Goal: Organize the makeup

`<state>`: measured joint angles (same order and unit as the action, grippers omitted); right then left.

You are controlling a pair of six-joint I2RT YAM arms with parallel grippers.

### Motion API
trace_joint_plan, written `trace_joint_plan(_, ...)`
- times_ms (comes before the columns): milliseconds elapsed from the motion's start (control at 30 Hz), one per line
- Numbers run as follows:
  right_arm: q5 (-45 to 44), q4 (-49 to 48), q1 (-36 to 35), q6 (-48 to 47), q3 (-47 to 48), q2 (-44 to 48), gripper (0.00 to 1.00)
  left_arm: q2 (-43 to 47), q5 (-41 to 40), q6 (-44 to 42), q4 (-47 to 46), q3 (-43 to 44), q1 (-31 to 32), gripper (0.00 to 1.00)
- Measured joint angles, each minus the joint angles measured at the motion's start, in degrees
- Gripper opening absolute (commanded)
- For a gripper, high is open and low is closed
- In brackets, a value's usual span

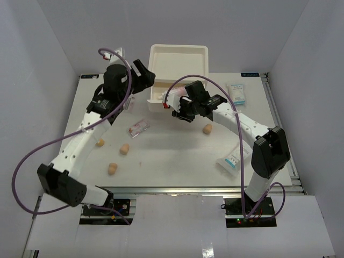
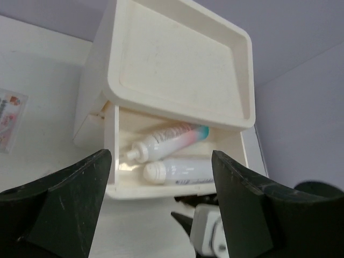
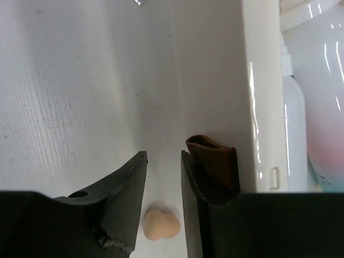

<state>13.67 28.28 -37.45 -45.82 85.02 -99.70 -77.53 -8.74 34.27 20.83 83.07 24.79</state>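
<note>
The white drawer box point(image 1: 178, 59) stands at the back, its bottom drawer point(image 2: 110, 161) pulled out. Two small white bottles point(image 2: 164, 141) point(image 2: 183, 171) lie side by side in it. My left gripper point(image 2: 161, 155) hovers over the drawer, open wide and empty. My right gripper point(image 3: 163, 155) sits at the drawer front, jaws a little apart with nothing between them. The red-brown handle point(image 3: 215, 158) is just outside its right finger. One tan sponge point(image 3: 161, 224) lies on the table below the fingers. Several tan sponges point(image 1: 124, 149) and a clear pink packet point(image 1: 138, 128) lie mid-table.
One white-blue sachet point(image 1: 238, 94) lies at the back right, another point(image 1: 231, 160) near the right arm's base. A sponge point(image 1: 207, 129) rests right of the right gripper. Grey walls close in both sides of the table point(image 1: 172, 161).
</note>
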Motion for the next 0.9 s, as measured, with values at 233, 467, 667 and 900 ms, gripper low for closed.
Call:
trace_joint_plan(233,0.54,-0.69,0.11,0.08,-0.53,0.45,0.38,-20.6,11.99,-2.28,1.42,16.84,-6.86,0.72)
trace_joint_plan(467,1.32,-0.75,0.3,0.54,-0.55,0.74,0.38,-31.26,14.36,-7.22,4.52,26.88,-7.23,0.63)
trace_joint_plan(667,1.79,-1.02,0.37,0.84,-0.6,0.77,0.37,-31.96,15.87,-9.39,6.29,28.87,-7.21,0.52)
trace_joint_plan(900,2.65,-1.13,0.59,1.09,-0.6,0.77,0.37,-31.98,15.54,-10.88,8.51,28.83,-7.21,0.63)
